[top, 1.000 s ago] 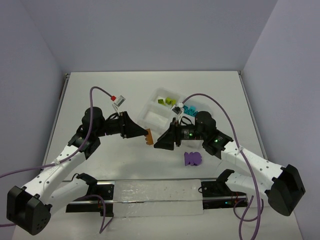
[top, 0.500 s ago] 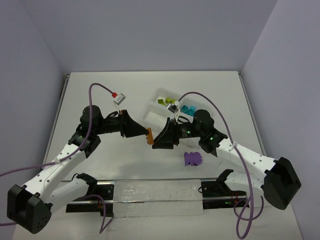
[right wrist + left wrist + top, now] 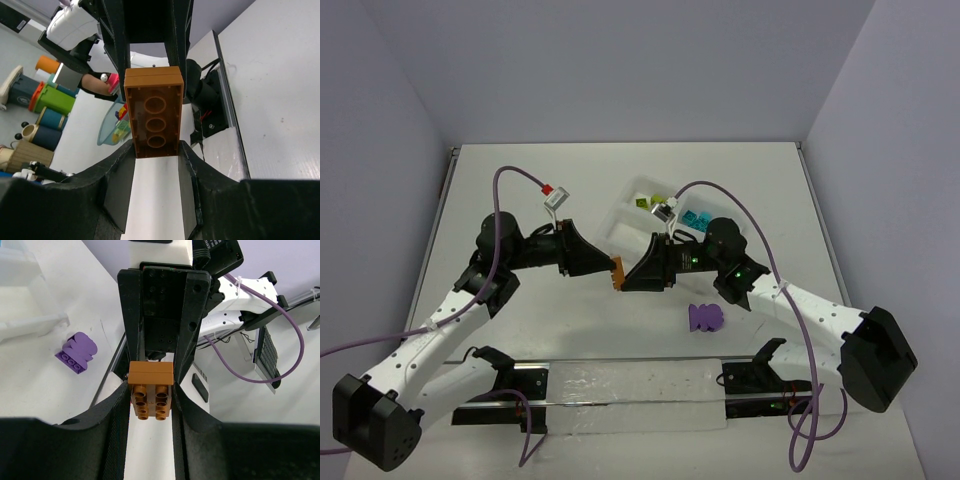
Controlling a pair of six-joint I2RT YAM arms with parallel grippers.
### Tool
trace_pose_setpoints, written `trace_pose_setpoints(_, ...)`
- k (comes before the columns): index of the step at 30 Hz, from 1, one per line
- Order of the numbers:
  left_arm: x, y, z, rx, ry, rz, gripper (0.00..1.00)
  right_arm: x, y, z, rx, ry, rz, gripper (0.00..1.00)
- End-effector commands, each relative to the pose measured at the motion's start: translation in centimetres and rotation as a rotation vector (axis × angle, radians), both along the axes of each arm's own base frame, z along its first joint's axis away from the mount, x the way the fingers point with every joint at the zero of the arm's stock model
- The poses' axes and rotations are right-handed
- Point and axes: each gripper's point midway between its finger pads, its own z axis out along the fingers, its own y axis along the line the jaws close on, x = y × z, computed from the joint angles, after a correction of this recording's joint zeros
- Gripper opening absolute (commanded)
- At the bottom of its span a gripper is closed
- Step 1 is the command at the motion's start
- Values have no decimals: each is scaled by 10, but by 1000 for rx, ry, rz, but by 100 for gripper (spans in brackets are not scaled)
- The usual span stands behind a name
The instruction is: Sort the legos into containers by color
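An orange-brown lego clump [image 3: 617, 273] hangs above the table between both arms. My left gripper [image 3: 151, 402] is shut on its studded end [image 3: 151, 392]. Opposite, my right gripper [image 3: 156, 150] has its fingertips pressed on both sides of the same clump's hollow end [image 3: 153, 112]. A purple lego [image 3: 705, 317] lies on the table just right of them, also visible as the purple lego [image 3: 76, 352] in the left wrist view. The white tray [image 3: 620, 232] sits behind, with lime green legos [image 3: 650, 201] and teal legos [image 3: 696, 218] in its far compartments.
A long clear strip with black brackets [image 3: 630, 392] lies along the near edge between the arm bases. Purple cables [image 3: 520, 185] arch over both arms. Grey walls close in the table at the back and sides.
My right gripper has moved left up to the left gripper and closed its jaws around the free end of the orange-brown clump. The left gripper kept its hold.
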Motion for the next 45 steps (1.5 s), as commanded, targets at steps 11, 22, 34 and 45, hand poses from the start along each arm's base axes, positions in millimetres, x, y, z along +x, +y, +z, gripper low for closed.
trace_pose_setpoints(11, -4, 2, 18, -30, -94, -15, 0, 2, -2, 32, 110, -86, -28, 0)
trace_pose_setpoints(22, 1, 0, 12, -24, -76, -1, 0, 28, -29, 5, 81, -35, -176, 0)
trace_pose_setpoints(34, 15, -6, 5, -33, -21, 22, 0, 35, -31, -1, 64, -30, -185, 0)
trace_pose_setpoints(45, 33, -12, 2, -41, 49, 71, 0, 43, -12, -16, -13, -29, -223, 0)
